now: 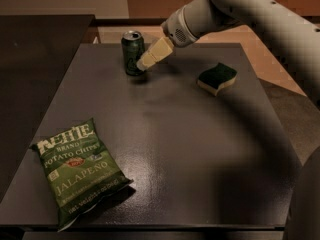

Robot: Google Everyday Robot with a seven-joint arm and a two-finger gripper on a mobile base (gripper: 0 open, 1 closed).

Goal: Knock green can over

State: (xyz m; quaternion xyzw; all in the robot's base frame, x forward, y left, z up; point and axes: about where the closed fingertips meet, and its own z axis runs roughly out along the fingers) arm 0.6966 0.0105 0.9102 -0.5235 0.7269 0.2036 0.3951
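The green can (133, 53) stands upright at the far left of the dark table (200, 144), silver top and pull tab up. My gripper (145, 63) reaches in from the upper right on the white arm. Its cream fingertips are right at the can's right side, about mid-height, touching or nearly touching it. The fingers are wide open with nothing held.
A green jalapeño chip bag (77, 170) lies flat at the near left. A green-and-yellow sponge (217, 78) sits at the far right. The arm's forearm (270, 29) crosses the upper right. A darker counter (35, 64) adjoins the table on the left.
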